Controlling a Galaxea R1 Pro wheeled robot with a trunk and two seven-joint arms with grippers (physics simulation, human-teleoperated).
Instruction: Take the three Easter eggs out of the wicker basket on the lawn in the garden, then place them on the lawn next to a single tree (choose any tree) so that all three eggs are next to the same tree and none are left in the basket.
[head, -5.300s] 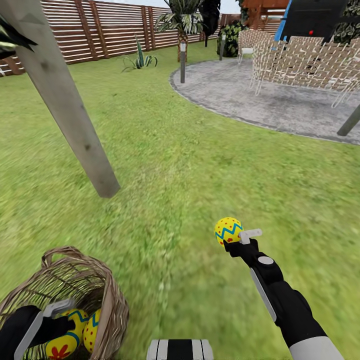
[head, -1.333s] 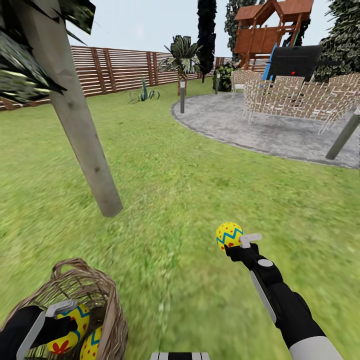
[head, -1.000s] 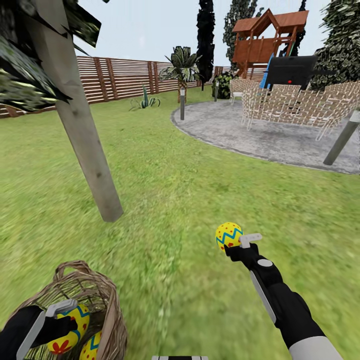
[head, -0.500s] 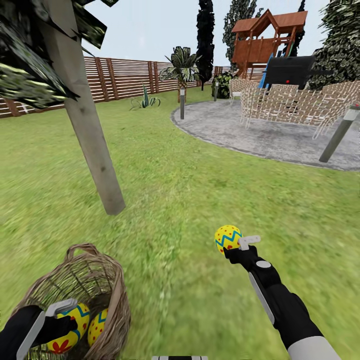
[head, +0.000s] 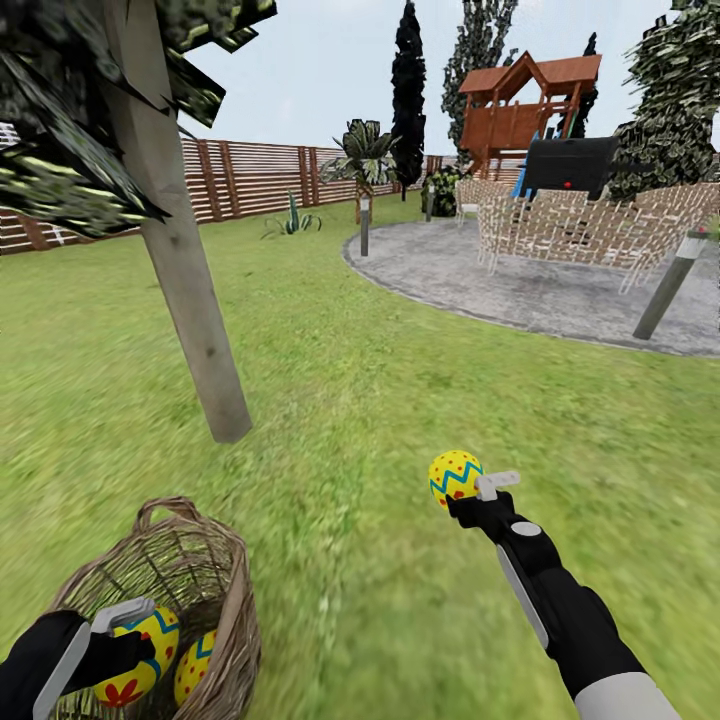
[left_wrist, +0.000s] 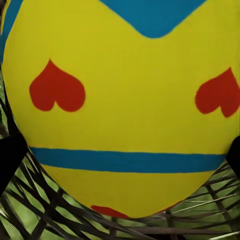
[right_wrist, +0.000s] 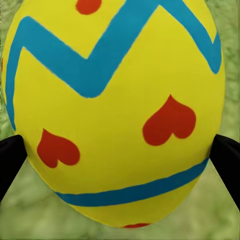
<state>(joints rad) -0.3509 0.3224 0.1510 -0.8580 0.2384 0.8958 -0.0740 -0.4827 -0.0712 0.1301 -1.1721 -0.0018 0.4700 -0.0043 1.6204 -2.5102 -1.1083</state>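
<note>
A: While both arms are loaded, which step would you say is in hand?

B: Carrying, by my reading. The right gripper is clamped on an egg, held over the lawn at about five o'clock in the head view. The left gripper grips a second egg at about seven o'clock, low inside the wicker basket, not yet lifted clear of it.

A: And the third?

B: The third egg lies in the basket just beside the left one.

A: What does the next move call for?

B: I'd judge a raise of the left arm out past the rim, then a drive toward the tree, whose trunk meets the grass at eight o'clock, near the basket. Both eggs want lowering close to the ground before release, since they could roll.

A: How do the eggs look close up?

B: Glossy yellow. The right wrist view shows a blue zigzag, a blue band and red hearts, the black fingers pressing each flank. The left wrist view shows the same hearts and band, with wicker strands behind.
</note>
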